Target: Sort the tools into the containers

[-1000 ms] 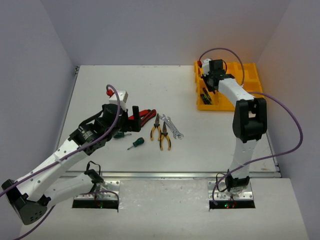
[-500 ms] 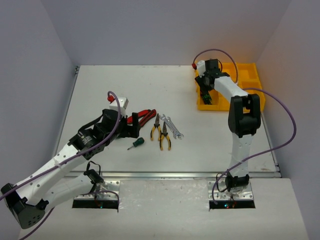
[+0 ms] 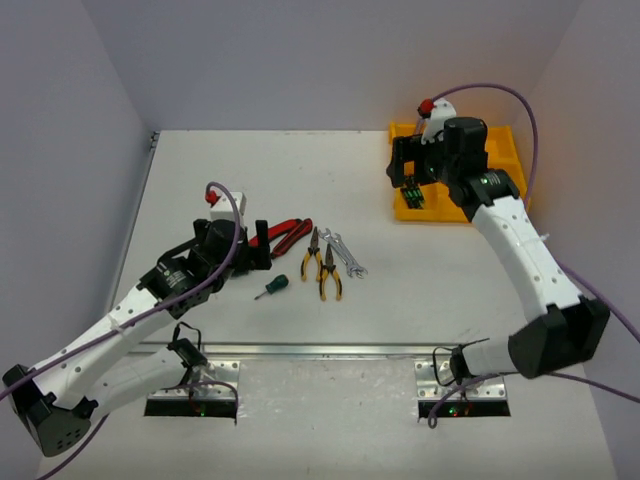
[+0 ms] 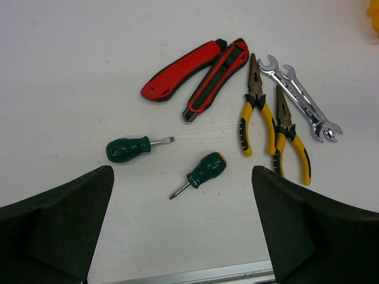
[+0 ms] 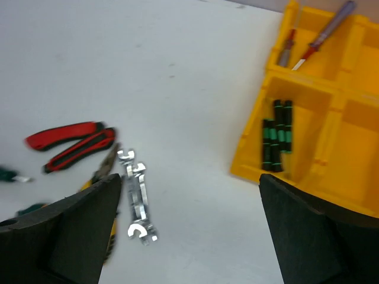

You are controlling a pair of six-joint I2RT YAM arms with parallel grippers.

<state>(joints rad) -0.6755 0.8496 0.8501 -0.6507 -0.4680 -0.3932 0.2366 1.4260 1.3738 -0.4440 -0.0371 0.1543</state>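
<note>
Two green screwdrivers (image 4: 204, 171): lying right beneath left gripper (image 3: 258, 245)
Left gripper: hanging spread wide, empty
Right gripper (image 3: 405, 168): gaping empty, hovering at tray (image 3: 505, 150) left edge

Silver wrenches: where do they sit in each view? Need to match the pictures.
Top external: silver wrenches mid-frame, right end of the loose tool row.
Left wrist: upper right, just right of the yellow-black pliers.
Right wrist: lower left of centre, left of the yellow tray.
Shared landmark: the red cutters, left of the wrenches in all three views.
</note>
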